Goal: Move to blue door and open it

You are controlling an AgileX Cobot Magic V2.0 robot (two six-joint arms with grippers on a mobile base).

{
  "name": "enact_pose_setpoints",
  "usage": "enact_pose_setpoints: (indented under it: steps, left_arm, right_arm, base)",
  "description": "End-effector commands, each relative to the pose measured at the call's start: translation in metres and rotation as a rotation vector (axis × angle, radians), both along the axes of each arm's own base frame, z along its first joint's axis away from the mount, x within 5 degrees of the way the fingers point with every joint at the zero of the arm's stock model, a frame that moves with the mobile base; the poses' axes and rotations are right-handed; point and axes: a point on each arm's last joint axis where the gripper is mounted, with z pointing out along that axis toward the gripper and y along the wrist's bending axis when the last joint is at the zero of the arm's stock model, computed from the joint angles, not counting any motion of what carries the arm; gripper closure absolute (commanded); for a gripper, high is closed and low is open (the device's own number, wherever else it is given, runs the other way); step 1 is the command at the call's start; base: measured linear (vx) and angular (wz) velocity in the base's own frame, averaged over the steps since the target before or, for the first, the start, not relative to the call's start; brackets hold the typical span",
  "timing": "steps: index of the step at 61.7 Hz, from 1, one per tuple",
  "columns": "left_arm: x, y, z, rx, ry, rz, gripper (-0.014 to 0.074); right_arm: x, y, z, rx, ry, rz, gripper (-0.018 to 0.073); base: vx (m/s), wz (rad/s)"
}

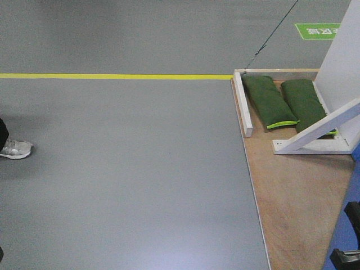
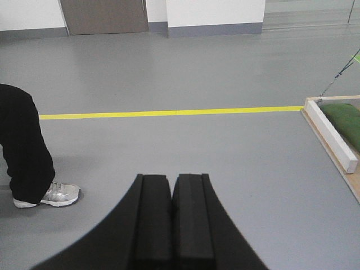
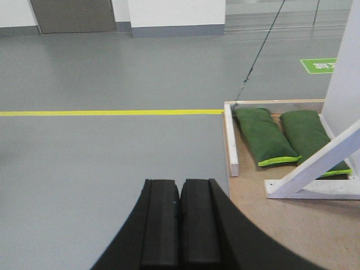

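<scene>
Facing a grey floor, the two-armed robot looks toward a wooden platform point(image 1: 298, 197) on the right of the front view. The blue door point(image 1: 354, 180) shows only as a blue sliver at that view's right border, beside the platform's right edge. Its handle and lock are out of sight. At the platform's far right corner stands a white panel point(image 1: 343, 50), propped by a diagonal white brace point(image 1: 323, 126). Two green sandbags point(image 1: 269, 101) lie side by side along the far edge, between the panel and a white batten point(image 1: 243, 107) on the left edge. A yellow line point(image 1: 112, 76) runs across the floor to the platform's far left corner, where a dark cable point(image 1: 275, 34) rises away. A green floor sign point(image 1: 318, 30) lies beyond.

The left gripper point(image 2: 171, 180) is clenched, pads pressed together on nothing, above bare floor. The right gripper point(image 3: 180, 184) is likewise clenched and empty, near the platform's left edge. A person's black trouser leg point(image 2: 25, 146) and silver shoe point(image 2: 53, 194) stand at far left, well apart from the platform.
</scene>
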Motion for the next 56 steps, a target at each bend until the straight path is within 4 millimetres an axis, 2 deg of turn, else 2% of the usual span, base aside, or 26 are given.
enact_pose_setpoints:
  steps: [1,56]
  left_arm:
    - [-0.0005,-0.0009,0.0202,0.0,-0.138,-0.011,0.0526]
    - [-0.0005,-0.0013,0.0202,-0.001,-0.138,-0.019,0.0526]
  right_arm:
    - [0.0014,-0.001,0.0045,-0.006,-0.082,-0.021,0.0564]
    - [0.0014,-0.0005,0.0046,-0.006,-0.079,-0.011,0.0564]
  base:
    - [0.03,0.01]
    - [-0.04,0.0]
